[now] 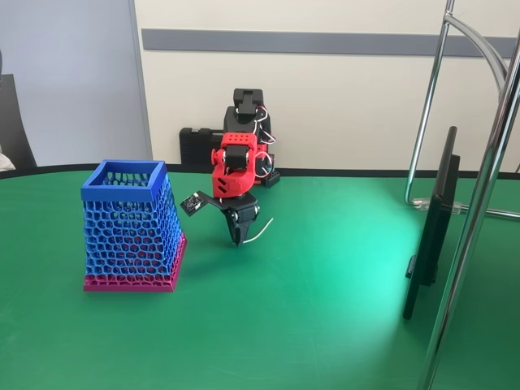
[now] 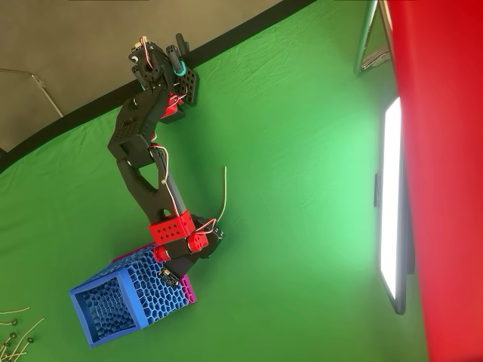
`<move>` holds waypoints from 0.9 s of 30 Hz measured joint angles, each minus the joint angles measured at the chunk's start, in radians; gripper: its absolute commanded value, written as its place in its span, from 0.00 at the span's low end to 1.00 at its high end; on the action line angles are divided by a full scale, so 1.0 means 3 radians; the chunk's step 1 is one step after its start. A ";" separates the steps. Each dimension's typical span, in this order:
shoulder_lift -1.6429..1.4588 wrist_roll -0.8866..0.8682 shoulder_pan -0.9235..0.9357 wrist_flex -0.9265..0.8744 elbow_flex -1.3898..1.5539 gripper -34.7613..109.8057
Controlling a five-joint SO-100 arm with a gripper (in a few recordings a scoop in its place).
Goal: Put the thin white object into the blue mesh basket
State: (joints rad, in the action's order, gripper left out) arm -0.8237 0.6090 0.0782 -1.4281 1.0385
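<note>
Nearest in the fixed view, bare green worktop (image 1: pixel 309 325), with a dark screen (image 1: pixel 435 223) on edge at the right behind chrome stand legs (image 1: pixel 479 203). Further in on the left, the basket (image 1: pixel 132 227) stands upright, open top, magenta base flat on the cloth. Just right of it the claw (image 1: pixel 238 236) points down, tip close to or touching the worktop, fingers narrow and pinched on the strip (image 1: pixel 260 231). The strip pokes out to the right of the tip, curving up.

Overhead view: the claw (image 2: pixel 213 235) sits beside the basket (image 2: pixel 128 305), and the strip (image 2: pixel 223 192) runs long away from it, gripped at one end only. Arm base at the far worktop edge, wall behind.

Risks, as a guess: end-grip on a slender springy strip is weak, so it could twist or slip out on the lift. The free end sticks out far, so it may catch the basket rim or mesh on the way over and get knocked loose or flick outside. The claw starts low and close to the basket wall, so a swing without enough height could shove or tip the basket.
</note>
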 measured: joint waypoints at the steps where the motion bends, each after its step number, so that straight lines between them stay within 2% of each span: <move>1: 0.0000 0.0000 0.0000 0.0000 -0.0020 0.29; 19: 0.0000 0.0077 0.0031 -0.0010 -0.0118 0.26; 27: 0.0000 0.0077 0.0031 -0.0015 -0.0118 0.31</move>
State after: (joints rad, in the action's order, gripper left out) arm -0.8237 0.6320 0.0874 -1.4327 1.0032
